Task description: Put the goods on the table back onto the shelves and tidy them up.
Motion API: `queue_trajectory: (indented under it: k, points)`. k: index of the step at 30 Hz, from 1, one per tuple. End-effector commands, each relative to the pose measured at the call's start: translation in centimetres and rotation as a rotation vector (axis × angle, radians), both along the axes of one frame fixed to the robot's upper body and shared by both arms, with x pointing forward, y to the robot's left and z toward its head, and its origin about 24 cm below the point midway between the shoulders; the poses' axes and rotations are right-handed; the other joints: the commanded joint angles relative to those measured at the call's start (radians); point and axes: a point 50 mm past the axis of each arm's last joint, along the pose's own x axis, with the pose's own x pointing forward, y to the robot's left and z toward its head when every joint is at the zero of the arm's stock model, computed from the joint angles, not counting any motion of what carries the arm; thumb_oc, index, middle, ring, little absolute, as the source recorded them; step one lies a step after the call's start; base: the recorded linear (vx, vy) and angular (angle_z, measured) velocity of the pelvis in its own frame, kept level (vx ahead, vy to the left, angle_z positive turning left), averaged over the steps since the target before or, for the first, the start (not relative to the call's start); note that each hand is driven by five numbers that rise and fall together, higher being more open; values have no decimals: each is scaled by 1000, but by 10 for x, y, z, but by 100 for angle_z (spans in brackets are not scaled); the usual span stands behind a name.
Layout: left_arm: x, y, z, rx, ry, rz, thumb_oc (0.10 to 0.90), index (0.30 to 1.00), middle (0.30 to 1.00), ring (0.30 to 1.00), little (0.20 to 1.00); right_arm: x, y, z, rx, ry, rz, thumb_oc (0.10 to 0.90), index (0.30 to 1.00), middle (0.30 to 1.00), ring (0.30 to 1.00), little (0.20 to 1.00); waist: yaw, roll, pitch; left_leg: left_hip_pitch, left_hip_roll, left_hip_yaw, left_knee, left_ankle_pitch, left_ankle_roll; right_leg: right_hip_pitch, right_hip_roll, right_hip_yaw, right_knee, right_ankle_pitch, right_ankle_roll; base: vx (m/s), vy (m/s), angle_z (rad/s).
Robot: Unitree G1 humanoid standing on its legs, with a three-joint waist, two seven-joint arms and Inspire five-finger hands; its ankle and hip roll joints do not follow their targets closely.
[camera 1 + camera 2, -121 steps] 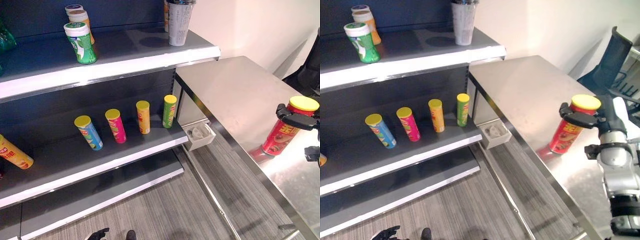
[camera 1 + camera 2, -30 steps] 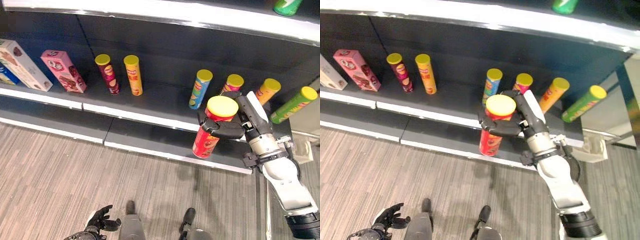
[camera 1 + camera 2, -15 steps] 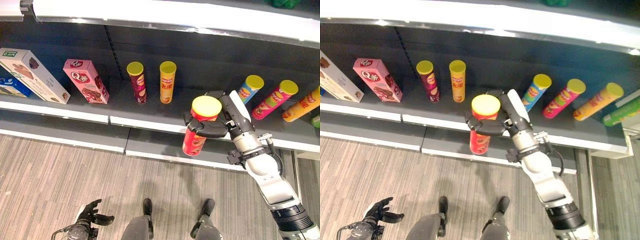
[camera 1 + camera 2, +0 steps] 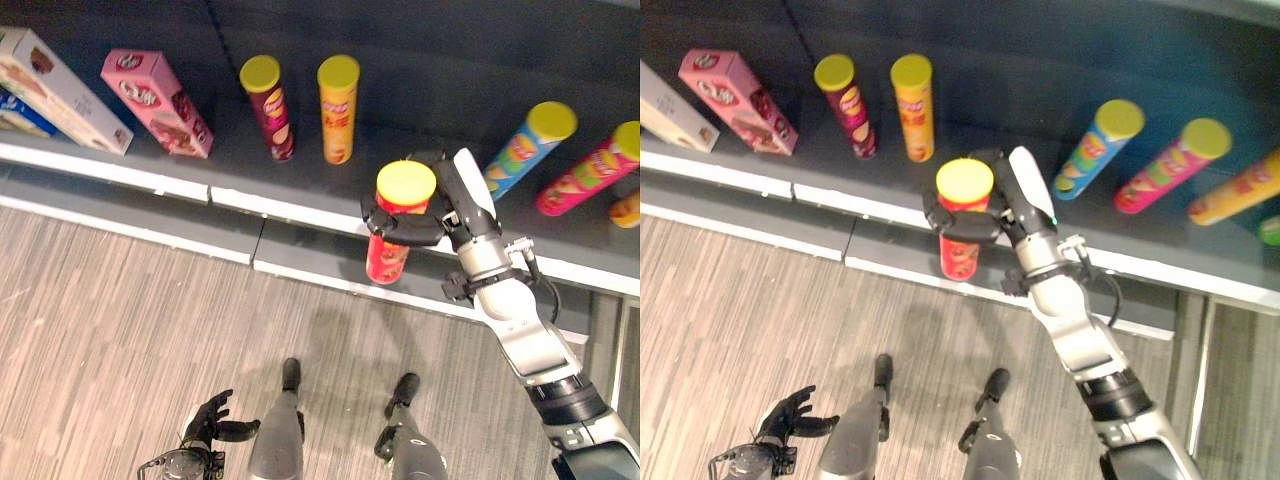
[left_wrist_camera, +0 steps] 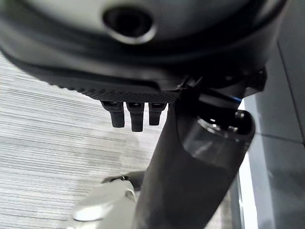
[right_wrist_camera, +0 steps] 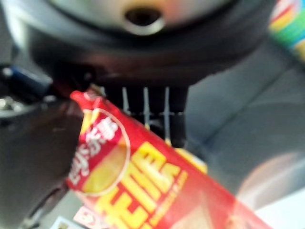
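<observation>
Nearest to me, my left hand hangs low over the wooden floor, fingers loosely spread and carrying nothing; it is well apart from the shelf and plays no part here. My right hand does the work: its fingers and thumb are wrapped round the upper part of the red can, just under the yellow lid, and the wrist view confirms the fingers behind the can, its red label uncovered. The can hangs roughly upright, lid toward me and base toward the floor, out in front of the white front edge of the shelf rather than over its dark board. So the relation that matters is this: the open spot on the shelf lies beyond the can, further from me, between the orange can and the blue can. I judge the next move must carry the can forward over the edge and keep it upright so the base lands flat, with care not to knock its neighbours. Further along stand the dark red can, the pink can, the pink box and a pale box at the far left. As for writing, the red can bears large yellow characters and a round picture of a crisp, but I will not read off any name.
</observation>
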Motion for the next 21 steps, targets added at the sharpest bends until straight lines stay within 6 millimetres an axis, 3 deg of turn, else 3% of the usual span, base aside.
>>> queue_trajectory:
  k: [1,7,21]
  points:
    - [-16,28,3,113,27,11,800,900,900,900,900,-10,-1,69,67,-382,-66,400,300,300,300,300,12,-20,-70,-39,8,-27,-20,0,-5,-10,-155,8,152,-96,103,17,-33,23]
    - [-10,27,6,144,6,-28,800,900,900,900,900,-9,-26,101,18,-551,-274,400,300,300,300,300,29,12,-50,-66,-15,-57,-31,8,-1,-23,-170,-4,168,-106,108,18,-8,27]
    - [16,8,16,174,-99,-124,800,900,900,900,900,-8,-53,119,147,-755,-547,400,300,300,300,300,43,44,-3,-136,-32,-84,-32,20,2,-75,-167,-8,165,-101,112,0,-1,1]
